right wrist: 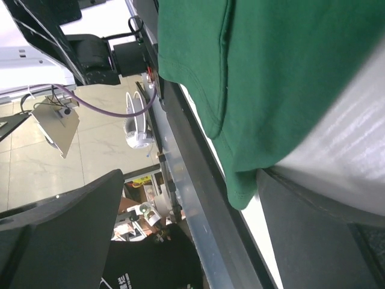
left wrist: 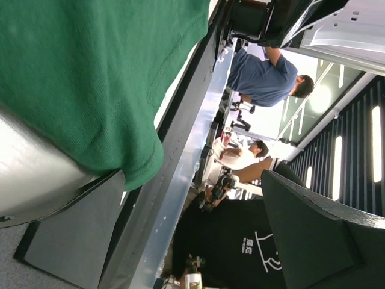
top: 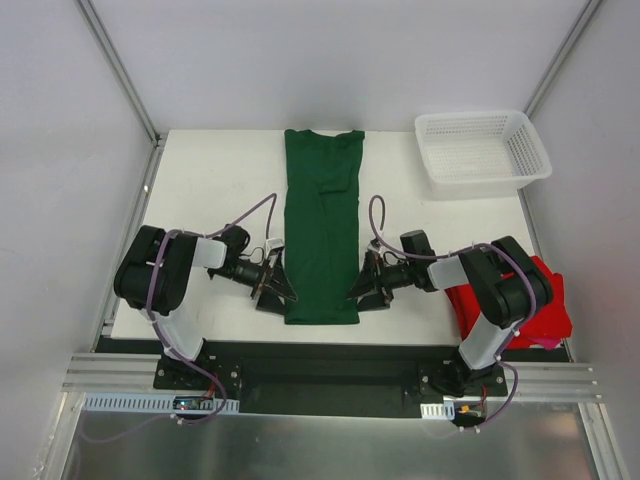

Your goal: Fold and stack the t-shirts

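Note:
The dark green t-shirt (top: 321,225) lies flat as a long narrow strip down the middle of the table, collar end at the far side. My left gripper (top: 275,288) is at its near left corner and my right gripper (top: 368,285) at its near right corner. In the left wrist view the gripper (left wrist: 198,241) is open, and the green hem (left wrist: 90,90) lies against one finger (left wrist: 72,241). In the right wrist view the gripper (right wrist: 192,241) is open, with the green corner (right wrist: 240,186) beside one finger (right wrist: 325,241). The red t-shirt (top: 535,305) lies crumpled at the right edge, partly under the right arm.
A white mesh basket (top: 482,150) stands at the far right corner of the table (top: 210,190). The table's near edge and the metal rail (top: 320,375) run just below both grippers. People stand beyond the table in the wrist views.

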Available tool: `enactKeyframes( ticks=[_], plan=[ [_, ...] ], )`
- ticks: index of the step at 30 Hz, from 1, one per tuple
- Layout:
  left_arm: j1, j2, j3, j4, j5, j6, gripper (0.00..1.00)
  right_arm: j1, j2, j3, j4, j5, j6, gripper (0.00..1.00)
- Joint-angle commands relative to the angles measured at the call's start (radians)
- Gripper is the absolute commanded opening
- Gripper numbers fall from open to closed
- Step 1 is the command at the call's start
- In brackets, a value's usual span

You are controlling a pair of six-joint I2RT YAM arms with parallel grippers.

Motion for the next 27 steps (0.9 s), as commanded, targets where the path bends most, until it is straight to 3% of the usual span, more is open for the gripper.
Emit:
enactKeyframes(
  ticks=[1, 12, 14, 15, 18, 27],
  plan=[
    [-0.001, -0.046, -0.059, 0.067, -0.033, -0.11, 0.98, 0.025, 0.014, -0.029, 0.116, 0.045, 0.08, 0.97],
    [-0.004, -0.161, -0.117, 0.069, -0.073, -0.179, 0.98, 0.045, -0.045, -0.053, 0.072, 0.062, 0.096, 0.97],
    [-0.001, -0.16, -0.116, 0.066, -0.068, -0.184, 0.99, 0.045, -0.057, -0.04, 0.012, 0.054, 0.054, 0.97],
    [0.011, -0.166, -0.113, 0.059, -0.064, -0.19, 0.99, 0.043, -0.084, -0.021, -0.115, 0.043, -0.029, 0.97],
    [0.04, -0.158, -0.107, 0.041, -0.044, -0.187, 0.99, 0.04, -0.101, -0.004, -0.201, 0.034, -0.073, 0.97],
    [0.077, -0.138, -0.081, -0.017, -0.013, -0.187, 0.99, 0.011, -0.086, 0.014, -0.269, 0.025, -0.125, 0.97]
  ],
)
